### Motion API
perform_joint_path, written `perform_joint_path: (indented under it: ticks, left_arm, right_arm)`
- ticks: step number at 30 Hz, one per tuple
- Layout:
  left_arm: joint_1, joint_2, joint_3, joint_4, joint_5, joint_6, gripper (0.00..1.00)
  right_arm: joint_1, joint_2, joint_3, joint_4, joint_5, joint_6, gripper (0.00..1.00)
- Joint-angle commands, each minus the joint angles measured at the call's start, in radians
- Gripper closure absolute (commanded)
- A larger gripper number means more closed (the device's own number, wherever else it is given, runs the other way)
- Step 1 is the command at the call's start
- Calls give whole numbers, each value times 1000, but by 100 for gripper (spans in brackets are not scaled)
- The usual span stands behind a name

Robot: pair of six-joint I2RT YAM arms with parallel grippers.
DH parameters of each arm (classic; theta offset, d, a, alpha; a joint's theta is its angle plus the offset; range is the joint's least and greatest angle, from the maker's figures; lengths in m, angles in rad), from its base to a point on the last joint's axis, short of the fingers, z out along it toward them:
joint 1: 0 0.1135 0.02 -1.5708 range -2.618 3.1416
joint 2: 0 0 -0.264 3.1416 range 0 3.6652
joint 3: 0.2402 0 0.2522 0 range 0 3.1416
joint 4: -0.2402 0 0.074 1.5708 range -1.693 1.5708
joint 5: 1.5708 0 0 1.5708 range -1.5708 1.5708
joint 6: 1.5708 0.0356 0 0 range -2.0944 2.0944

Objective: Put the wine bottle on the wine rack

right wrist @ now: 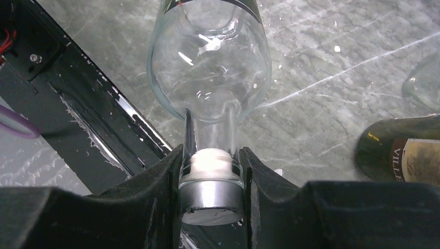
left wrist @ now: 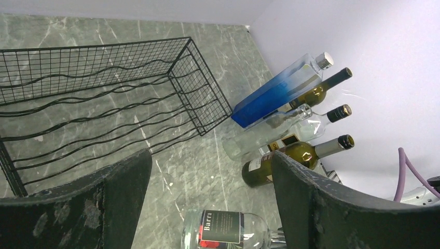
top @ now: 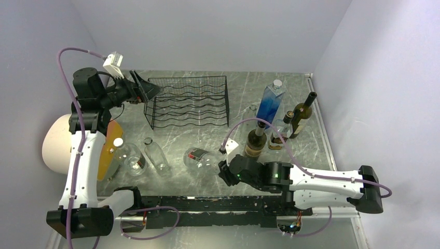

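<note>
clamping the right gripper [right wrist: 211, 171] on the bottle [top: 200, 155] at the top of the neck, pressing its fingers [right wrist: 155, 197] to both sides right at the cap [right wrist: 211, 199]. holding the left gripper [left wrist: 207, 171] wide open and empty, hovering by the left end of the rack [top: 189, 101]. finding the bottle with its neck held up off the table [top: 244, 88], near the front edge, well apart from the rack at the back, between 2 clear bottles [top: 155, 155] on the left and 5 standing bottles [top: 270, 101] on the right. judging the step in hand as lifting by the neck. doing it well probably meaning a firm squeeze, guarding against a swing or slip of the heavy glass body off so thin a neck; raising slowly, getting the base clear of the table; steering wide of the dark bottle [right wrist: 404, 155] close by on the right; turning the body into line with a trough in the wavy rods before lowering. reading the long axis as running roughly left to right, slightly slanted, tilted with the neck end up, pointing the cap right and toward the arm bases, the base left and slightly away. guessing at a base-first entry, given the hold on the neck. not managing to tell the open side of the rack from here.
</note>
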Motion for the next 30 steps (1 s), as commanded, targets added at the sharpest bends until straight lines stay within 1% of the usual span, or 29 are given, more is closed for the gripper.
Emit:
perform_joint_path:
  ticks: [1,6,12,17,21,25,28,30]
  left_arm:
    - [-7,6,-3,16,-10,6,12]
    - [-7,0,-10,6,-13,13,12]
    - [-7,4,7,-61,-24,49,11]
    - [-7,4,-10,-77,-27,65,11]
    - [-7,6,-41,-82,-24,65,11]
    - [-7,6,-72,-85,-20,65,10]
    - [-7,6,-87,-91,-36,104,9]
    - [-7,5,-96,-93,-53,107,8]
  right_arm:
    - [1,21,44,-79,67,31,100]
    - [2,131,67,-39,30,22,100]
    - [0,291,63,42,13,11,100]
    - [-14,364,66,114,-9,-21,100]
    - [-55,417,48,166,-64,-43,100]
    - [-79,469,46,196,-106,-71,100]
    - [-86,511,58,193,-124,-85,100]
    - [-88,537,67,189,-138,-95,94]
